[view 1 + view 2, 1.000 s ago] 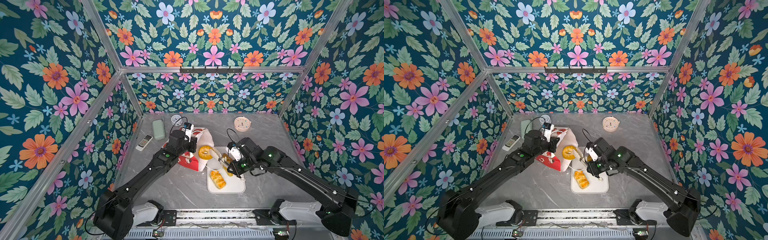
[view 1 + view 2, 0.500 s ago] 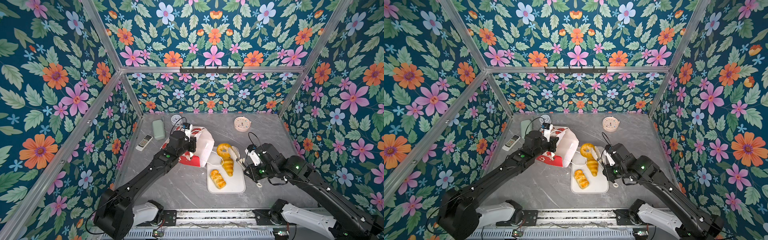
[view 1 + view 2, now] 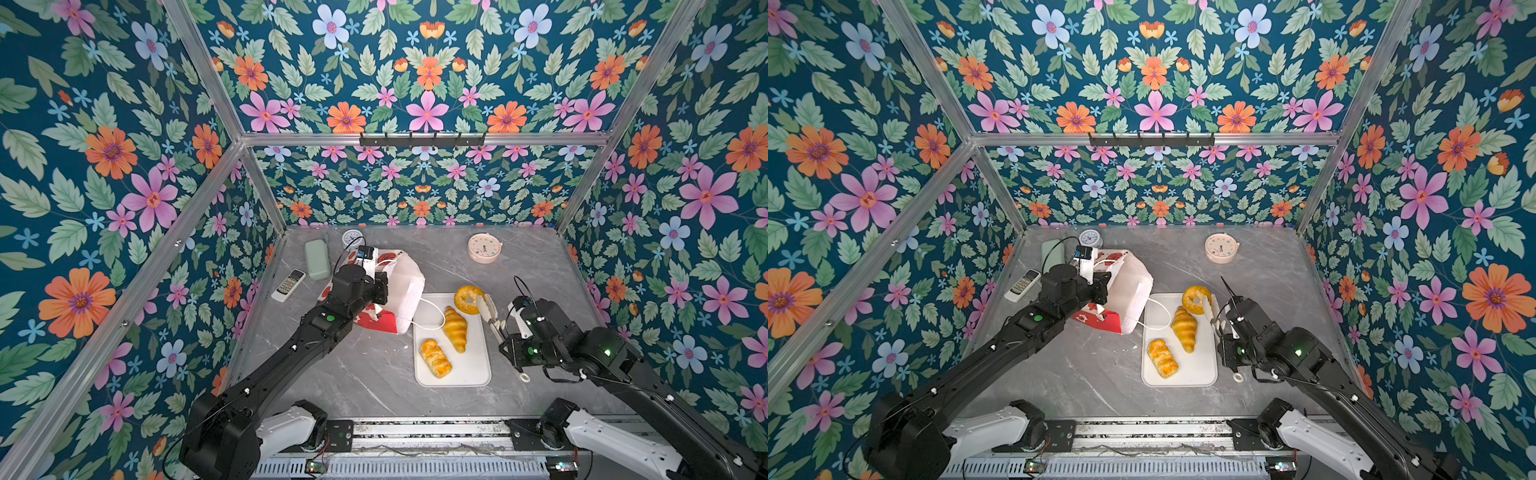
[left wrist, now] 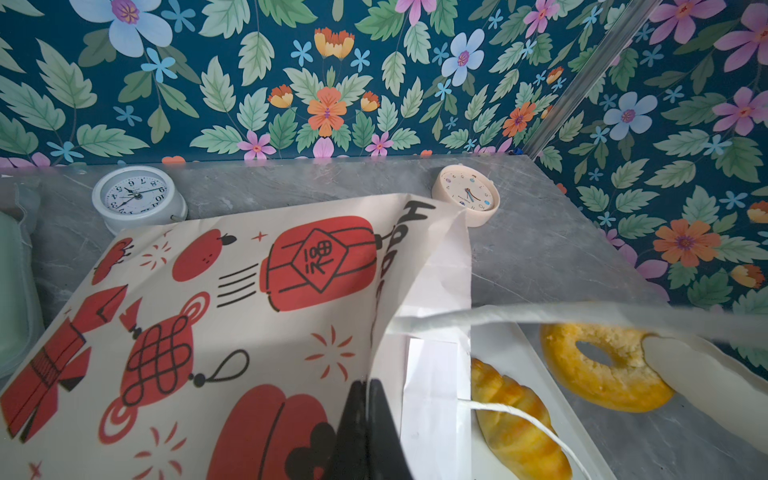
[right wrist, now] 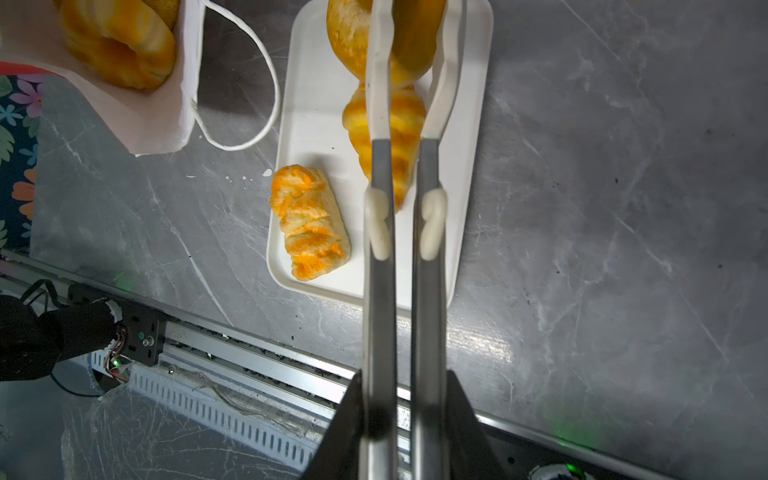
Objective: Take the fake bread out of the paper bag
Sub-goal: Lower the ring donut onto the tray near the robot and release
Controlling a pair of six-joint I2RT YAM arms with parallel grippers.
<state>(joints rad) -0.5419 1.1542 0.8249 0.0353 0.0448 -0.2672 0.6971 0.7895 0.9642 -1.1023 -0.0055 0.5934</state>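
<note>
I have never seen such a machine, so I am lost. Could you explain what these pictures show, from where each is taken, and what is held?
The machine is a left arm and a right arm at a grey table. Two pictures look down on the whole scene from above; the other two come from a camera on each arm's wrist. The left end effector is shut on the edge of the paper bag. The right end effector holds tongs, which grip a ring bagel at the far end of a white tray. A croissant and a braided roll lie on the tray; another pastry shows inside the bag. Also on the table: a white clock, a pink clock, a remote and a green case.
</note>
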